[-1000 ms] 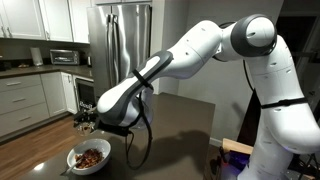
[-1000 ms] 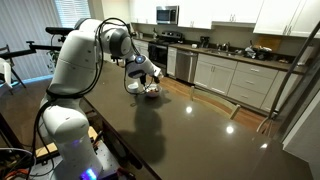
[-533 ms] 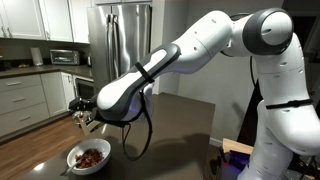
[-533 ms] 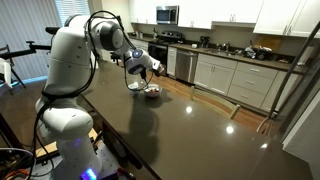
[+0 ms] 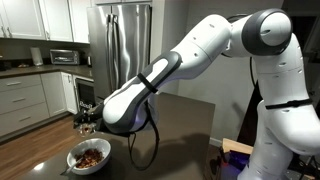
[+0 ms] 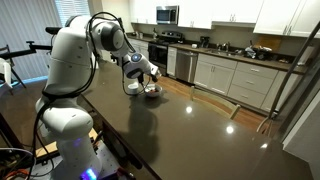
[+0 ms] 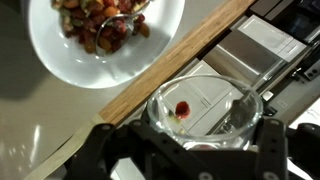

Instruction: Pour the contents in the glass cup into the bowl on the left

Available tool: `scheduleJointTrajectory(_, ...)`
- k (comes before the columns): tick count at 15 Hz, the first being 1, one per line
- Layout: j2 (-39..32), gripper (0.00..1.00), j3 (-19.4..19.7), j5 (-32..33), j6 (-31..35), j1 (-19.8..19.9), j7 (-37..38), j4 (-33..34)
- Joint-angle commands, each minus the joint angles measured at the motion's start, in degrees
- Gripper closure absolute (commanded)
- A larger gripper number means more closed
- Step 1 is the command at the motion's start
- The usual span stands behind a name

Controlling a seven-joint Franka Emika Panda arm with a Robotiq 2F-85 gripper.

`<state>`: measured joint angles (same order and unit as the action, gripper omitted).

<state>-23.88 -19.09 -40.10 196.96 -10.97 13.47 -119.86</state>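
Gripper (image 7: 190,142) clamped tight on glass cup (image 7: 205,105), held over table edge (image 7: 170,70), bowl (image 7: 50,55) close on left for short pour. Contents (image 7: 100,25) heaped in bowl; lone red bit (image 7: 182,108) in glass suggests pour nearly done.

Indoor ceiling light fills both exterior views; bright spots glare off the dark glossy table (image 6: 190,135) and the steel fridge (image 5: 118,40). All pictures are small and soft. In the wrist view the white bowl (image 7: 50,45) looks nearly washed out, the glass cup (image 7: 205,112) carries glints, and the end effector (image 7: 188,150) is dark and blurred
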Motion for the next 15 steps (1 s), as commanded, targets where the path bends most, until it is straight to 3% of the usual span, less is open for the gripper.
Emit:
scheduleJointTrajectory(1, -0.2, 0.47, -3.7, 0.3, -3.1, 4.2, 2.4, -1.6)
scheduleJointTrajectory(10, -2.1, 0.47, -6.8, -1.0, -12.4, 10.8, 2.4, 0.9)
scheduleJointTrajectory(15, -2.7, 0.47, -7.6, -1.7, -14.0, 13.1, 2.4, 2.6)
